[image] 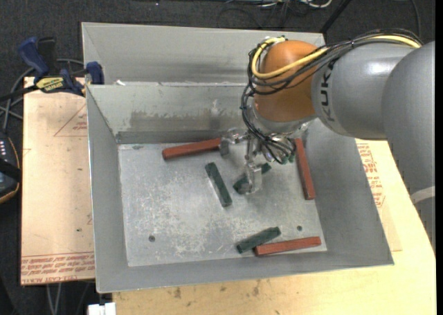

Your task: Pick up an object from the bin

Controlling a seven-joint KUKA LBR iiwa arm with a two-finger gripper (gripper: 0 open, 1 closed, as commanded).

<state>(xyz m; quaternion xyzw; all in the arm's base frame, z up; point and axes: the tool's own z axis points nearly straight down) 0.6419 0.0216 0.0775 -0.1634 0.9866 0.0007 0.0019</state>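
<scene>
My gripper (253, 172) hangs low over the middle of the bin, under the arm's orange cover. Its tip is right at a small dark green piece (242, 186) on the floor; I cannot tell whether it touches or holds it. A dark green bar (218, 184) lies slanted just to the left of that piece. A red-brown bar (192, 149) lies further up and left, its right end close to the gripper. Another red-brown bar (304, 168) lies lengthwise to the right, partly under the arm.
Near the bin's front wall a dark green bar (258, 239) and a red-brown bar (288, 246) lie partly side by side. The arm reaches in over the bin's right rim. The bin's left half has bare floor.
</scene>
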